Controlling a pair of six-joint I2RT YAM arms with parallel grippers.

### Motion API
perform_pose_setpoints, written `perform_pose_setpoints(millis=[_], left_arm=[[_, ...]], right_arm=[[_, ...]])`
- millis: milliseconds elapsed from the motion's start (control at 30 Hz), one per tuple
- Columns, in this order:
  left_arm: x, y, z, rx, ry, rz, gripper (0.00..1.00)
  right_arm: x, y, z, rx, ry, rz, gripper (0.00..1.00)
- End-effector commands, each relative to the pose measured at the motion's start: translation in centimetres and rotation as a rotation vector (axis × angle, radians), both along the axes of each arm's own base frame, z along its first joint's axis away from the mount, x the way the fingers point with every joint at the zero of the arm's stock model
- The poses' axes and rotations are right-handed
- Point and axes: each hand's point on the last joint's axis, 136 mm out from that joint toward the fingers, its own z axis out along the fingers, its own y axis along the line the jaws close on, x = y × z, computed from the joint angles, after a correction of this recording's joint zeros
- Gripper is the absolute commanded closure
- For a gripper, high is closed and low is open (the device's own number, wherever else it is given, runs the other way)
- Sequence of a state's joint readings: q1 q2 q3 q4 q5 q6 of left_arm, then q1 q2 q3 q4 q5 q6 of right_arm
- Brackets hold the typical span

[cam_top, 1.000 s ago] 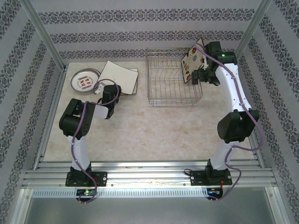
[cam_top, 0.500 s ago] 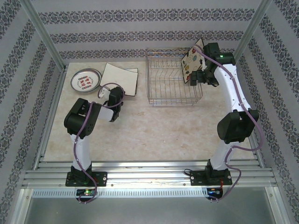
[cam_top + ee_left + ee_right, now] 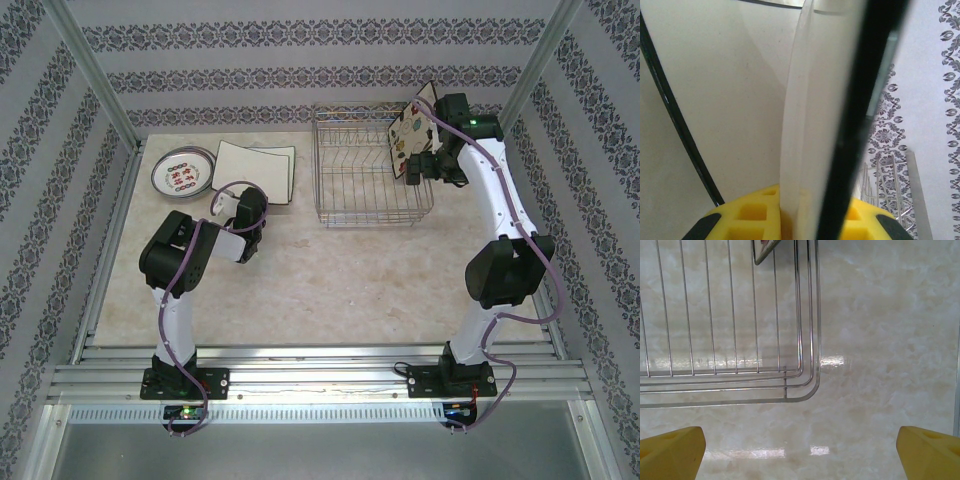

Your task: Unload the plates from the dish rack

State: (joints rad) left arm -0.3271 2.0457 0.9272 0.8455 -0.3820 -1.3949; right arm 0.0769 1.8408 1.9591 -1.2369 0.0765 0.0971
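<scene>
Two square cream plates [image 3: 258, 168] with dark rims lie stacked at the back left, next to a small round plate [image 3: 181, 172] with red marks. My left gripper [image 3: 243, 200] is at the stack's near edge. In the left wrist view it [image 3: 812, 220] is shut on the edge of a square plate [image 3: 805, 125], seen edge-on between the yellow pads. The wire dish rack [image 3: 360, 190] holds one flowered square plate [image 3: 408, 132], leaning at its right end. My right gripper [image 3: 420, 168] hangs open over the table by the rack's corner [image 3: 805, 385]. Nothing is between its fingers [image 3: 670, 450].
Patterned walls and metal frame posts close in the table on three sides. Bare marble tabletop [image 3: 340, 280] stretches between the rack and the arm bases. Only a corner of the racked plate [image 3: 765, 250] shows at the top of the right wrist view.
My left arm has lowered a little, and the square plate in its grip has sunk flatter onto the one beneath. The right arm has not moved.
</scene>
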Motion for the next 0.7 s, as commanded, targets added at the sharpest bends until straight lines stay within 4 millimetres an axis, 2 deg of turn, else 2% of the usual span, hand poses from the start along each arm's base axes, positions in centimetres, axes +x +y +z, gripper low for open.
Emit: perform_pose_setpoints(millis=[0, 267, 667], left_arm=[[0.7, -0.4, 2.3, -0.040, -0.092, 0.006, 0.84], [0.3, -0.9, -0.2, -0.050, -0.019, -0.053, 0.83], [0.0, 0.4, -2.0, -0.063, 0.059, -0.117, 0.82]], right_arm=[[-0.4, 0.8, 1.1, 0.010, -0.032, 0.032, 0.02], [-0.4, 0.9, 0.9, 0.015, -0.030, 0.035, 0.02], [-0.4, 0.9, 0.7, 0.016, -0.028, 0.033, 0.02]])
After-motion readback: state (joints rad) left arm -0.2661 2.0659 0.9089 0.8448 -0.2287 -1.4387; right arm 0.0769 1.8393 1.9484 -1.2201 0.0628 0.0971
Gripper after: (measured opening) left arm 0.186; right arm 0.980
